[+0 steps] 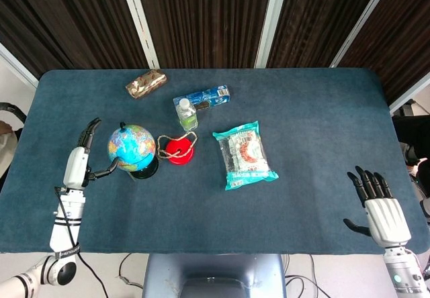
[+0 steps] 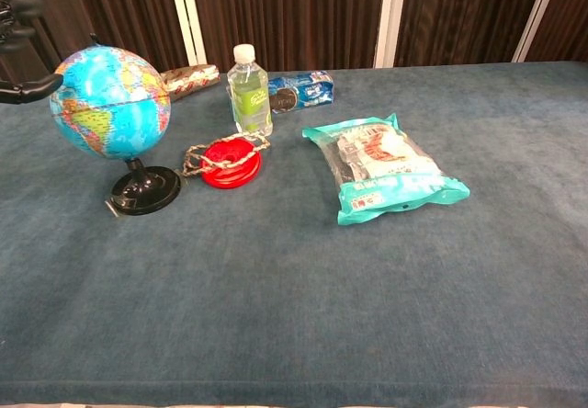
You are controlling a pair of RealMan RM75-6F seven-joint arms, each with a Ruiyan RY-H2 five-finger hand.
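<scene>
L hand (image 1: pixel 77 166) stood just beside the small blue desk globe on a black round base (image 1: pixel 132 146), on the side away from the other items; fingers spread wide & holding nothing, thumb reaching toward the sphere w/ its tip right at the surface. Can't tell if it actually touched. In the chest view only dark fingertips (image 2: pixel 20 7) showed at the top-left corner, one lying against the globe's edge. R hand (image 1: pixel 380 212) lay near the table's front-right corner, fingers apart & straight, nothing in it, well apart from every item. Count: 1 globe, on the blue cloth-covered table (image 1: pixel 316 123). Beyond the globe from the L hand, just beside its base: 1 red round lid w/ a twine loop over it (image 1: pixel 179 149). Further back from that: 1 small clear plastic bottle w/ white cap & green label (image 1: pixel 187 114), upright, & touching or nearly touching it 1 blue flat biscuit packet (image 1: pixel 207 97). Far side from the L hand, toward the curtain: 1 brown-gold foil-wrapped packet (image 1: pixel 146 83). Roughly between both hands, nearer the R one: 1 teal-edged clear plastic snack bag (image 1: pixel 244 154), lying flat. So 6 loose items, 1 of each.
</scene>
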